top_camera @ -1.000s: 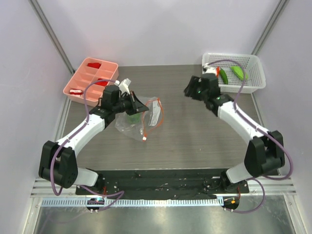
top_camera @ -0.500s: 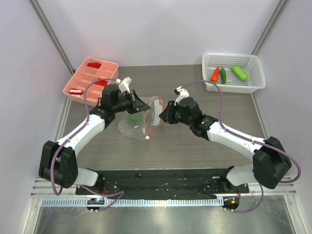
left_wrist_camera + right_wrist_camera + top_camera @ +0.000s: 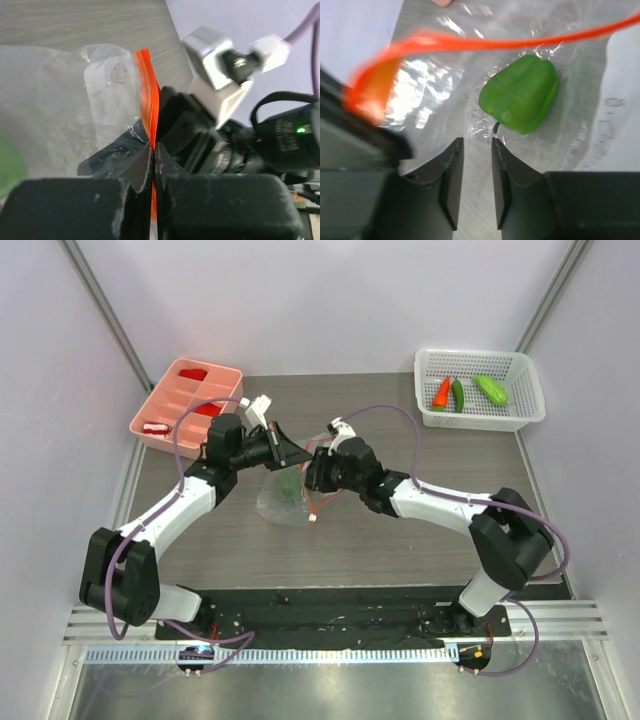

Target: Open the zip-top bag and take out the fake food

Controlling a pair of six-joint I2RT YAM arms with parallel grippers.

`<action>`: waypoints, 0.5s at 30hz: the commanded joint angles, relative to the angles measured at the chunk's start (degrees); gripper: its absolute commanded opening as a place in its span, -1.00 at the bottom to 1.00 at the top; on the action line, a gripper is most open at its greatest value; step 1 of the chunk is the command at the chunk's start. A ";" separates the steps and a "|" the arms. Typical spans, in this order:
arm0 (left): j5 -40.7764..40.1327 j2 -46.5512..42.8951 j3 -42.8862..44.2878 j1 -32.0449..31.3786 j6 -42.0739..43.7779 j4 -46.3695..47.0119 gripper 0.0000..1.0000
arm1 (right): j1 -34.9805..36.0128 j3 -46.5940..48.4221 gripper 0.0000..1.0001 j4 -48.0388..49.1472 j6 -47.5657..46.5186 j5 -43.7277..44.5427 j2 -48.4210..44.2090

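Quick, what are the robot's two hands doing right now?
Left gripper: closed, pinching the bag by its orange strip.
Right gripper: slightly open, holding nothing, near the green pepper.

No legible text anywhere; only faint, unreadable print on the clear zip-top bag [image 3: 75, 100].

The zip-top bag [image 3: 268, 502] is showing clear and glinting, its zip strip [image 3: 145, 85] running orange-red. Inside, the bell pepper [image 3: 520, 95] is shining plain green. In the white mesh basket [image 3: 530, 420] a carrot-like piece [image 3: 441, 392] is lying orange-red, a chili [image 3: 458, 393] dark green, an oblong piece [image 3: 490, 388] light green. The pink tray [image 3: 222, 367] is carrying red blocks [image 3: 190, 372]. The bench [image 3: 400, 540] is showing grey wood grain, and the left gripper [image 3: 154, 150] and right gripper [image 3: 472, 145] are looking black.
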 commanded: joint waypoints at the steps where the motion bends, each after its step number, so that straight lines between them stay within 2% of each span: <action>1: 4.79 -0.52 -0.48 -1.31 -1.68 5.62 -1.00 | 0.40 3.17 -0.25 7.15 1.32 -0.87 6.96; 8: 7.16 1.41 0.05 -2.80 -2.65 6.76 -1.00 | 0.66 2.47 0.17 16.82 -2.36 0.36 13.48; 11: 8.91 2.73 0.40 -3.59 -3.70 7.64 -1.00 | 0.66 2.38 0.41 16.49 -2.01 0.62 14.10; 12: 9.01 2.91 0.40 -3.68 -4.05 8.08 -1.00 | 0.66 2.38 0.56 16.48 -2.28 0.62 14.36; 15: 9.36 3.61 0.05 -3.86 -5.20 9.48 -1.00 | 1.28 2.73 0.74 17.53 -4.72 0.10 15.94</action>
